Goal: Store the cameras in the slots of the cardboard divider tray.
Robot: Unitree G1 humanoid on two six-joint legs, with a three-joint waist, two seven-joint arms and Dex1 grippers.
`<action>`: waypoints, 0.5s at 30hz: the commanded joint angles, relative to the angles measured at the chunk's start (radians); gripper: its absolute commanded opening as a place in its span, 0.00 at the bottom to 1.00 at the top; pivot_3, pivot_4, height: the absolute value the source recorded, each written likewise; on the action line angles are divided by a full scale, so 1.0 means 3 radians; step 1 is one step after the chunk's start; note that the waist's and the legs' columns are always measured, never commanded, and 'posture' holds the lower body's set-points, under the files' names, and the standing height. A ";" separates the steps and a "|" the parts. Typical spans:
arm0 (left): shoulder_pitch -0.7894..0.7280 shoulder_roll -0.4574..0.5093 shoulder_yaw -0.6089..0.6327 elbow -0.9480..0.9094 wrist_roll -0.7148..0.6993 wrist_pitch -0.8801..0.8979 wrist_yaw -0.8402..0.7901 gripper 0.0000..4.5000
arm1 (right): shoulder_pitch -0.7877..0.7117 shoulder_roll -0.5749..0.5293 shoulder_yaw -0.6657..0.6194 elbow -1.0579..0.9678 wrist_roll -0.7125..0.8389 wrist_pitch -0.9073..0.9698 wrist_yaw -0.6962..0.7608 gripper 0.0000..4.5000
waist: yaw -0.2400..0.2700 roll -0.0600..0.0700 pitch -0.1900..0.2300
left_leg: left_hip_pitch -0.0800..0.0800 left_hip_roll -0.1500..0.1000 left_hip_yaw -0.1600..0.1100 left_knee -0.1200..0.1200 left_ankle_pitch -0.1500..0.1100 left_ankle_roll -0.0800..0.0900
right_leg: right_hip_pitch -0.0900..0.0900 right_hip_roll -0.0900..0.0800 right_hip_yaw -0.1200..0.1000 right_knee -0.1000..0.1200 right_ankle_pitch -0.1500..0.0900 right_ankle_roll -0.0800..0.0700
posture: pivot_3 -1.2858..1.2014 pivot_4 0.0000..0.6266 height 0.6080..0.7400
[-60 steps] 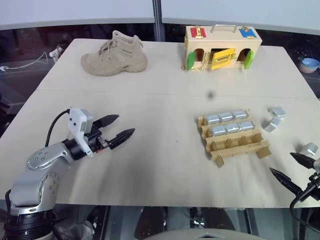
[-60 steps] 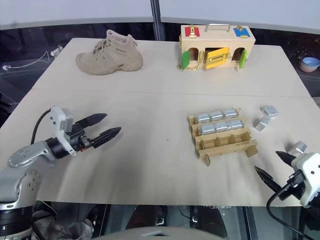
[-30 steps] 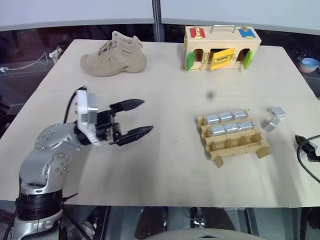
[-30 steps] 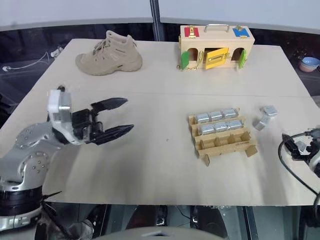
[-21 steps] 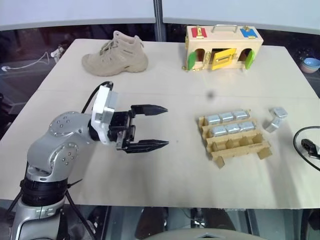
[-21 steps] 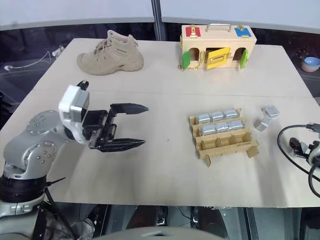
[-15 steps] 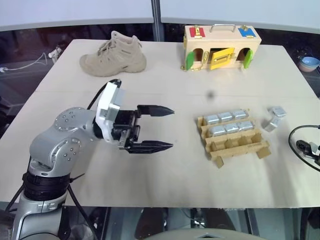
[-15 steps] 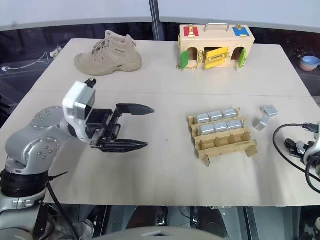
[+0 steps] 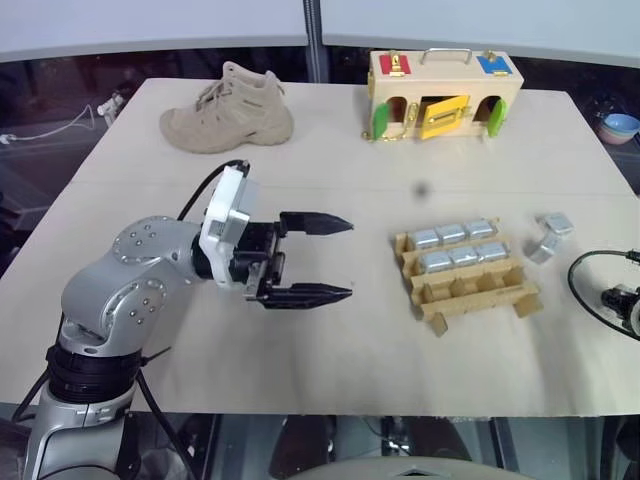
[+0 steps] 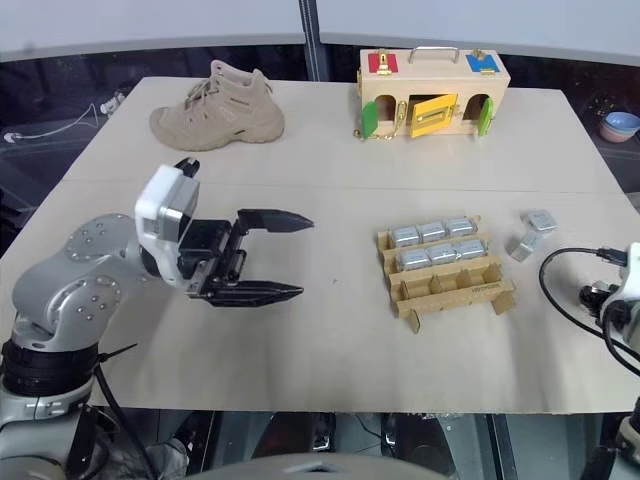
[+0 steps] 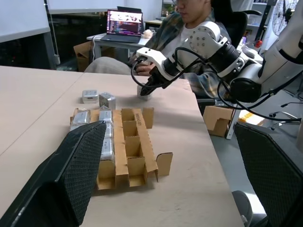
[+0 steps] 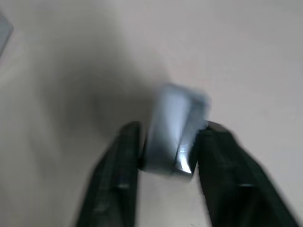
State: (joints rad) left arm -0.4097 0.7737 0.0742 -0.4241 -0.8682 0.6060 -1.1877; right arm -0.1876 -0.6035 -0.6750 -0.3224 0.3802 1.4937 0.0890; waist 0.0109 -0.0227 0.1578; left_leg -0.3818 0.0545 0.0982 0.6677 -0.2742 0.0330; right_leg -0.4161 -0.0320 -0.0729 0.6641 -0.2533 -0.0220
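**Clerk:** Silver-grey camera (image 12: 174, 130), one item: pinched between the right gripper (image 12: 170, 156) fingers at the table's right edge, just off the tan surface. Two more cameras (image 9: 548, 237) lie loose beside the cardboard divider tray (image 9: 470, 283).

**Checker:** Tray stock?

**Clerk:** Six slots filled in the two far rows; near row vacant. Left gripper (image 9: 325, 258) spread wide, holding nothing, hovering well left of the tray.

**Checker:** Handling advice?

**Clerk:** Lift straight, keep the block square, lower it endwise into a near-row slot.

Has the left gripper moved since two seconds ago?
Yes. The left gripper has swung across the table toward the cardboard divider tray, closing much of the gap between them. Its jaws are open and empty.
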 commanded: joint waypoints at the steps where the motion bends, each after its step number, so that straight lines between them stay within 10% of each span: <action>1: 0.0020 0.0031 0.0115 -0.0147 -0.0065 0.0005 0.0071 1.00 | -0.0029 -0.0111 0.0016 -0.0002 -0.0067 -0.0028 0.0060 0.17 | 0.0001 0.0000 0.0000 | 0.0000 0.0000 0.0000 0.0000 0.0000 0.0000 | 0.0000 0.0000 0.0000 0.0000 0.0000 0.0000 | 0.52 0.24 1.00; 7: 0.0106 0.0020 0.0163 -0.0157 -0.0052 -0.0019 0.0161 1.00 | 0.0188 -0.0447 0.0257 -0.0042 -0.0047 -0.0562 0.0500 0.17 | 0.0002 0.0001 0.0000 | 0.0000 0.0000 0.0000 0.0000 0.0000 0.0000 | 0.0000 -0.0001 0.0000 -0.0001 0.0000 0.0000 | 0.52 0.24 1.00; 15: 0.0441 -0.0057 0.0281 -0.0169 0.0149 -0.0305 0.0254 1.00 | 0.0355 -0.0936 0.0630 -0.0182 0.0234 -0.2885 0.2507 0.17 | -0.0039 0.0001 0.0004 | 0.0004 0.0000 -0.0002 -0.0002 0.0000 0.0000 | 0.0000 0.0004 0.0007 -0.0002 0.0000 0.0001 | 0.52 0.24 1.00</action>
State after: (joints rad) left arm -0.2893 0.7592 0.1171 -0.4515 -0.8418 0.5610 -1.1154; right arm -0.0645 -0.8536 -0.5037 -0.3638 0.4397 0.7290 0.7430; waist -0.0008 -0.0225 0.1590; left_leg -0.3808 0.0548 0.0968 0.6671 -0.2742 0.0330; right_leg -0.4161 -0.0308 -0.0719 0.6633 -0.2533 -0.0218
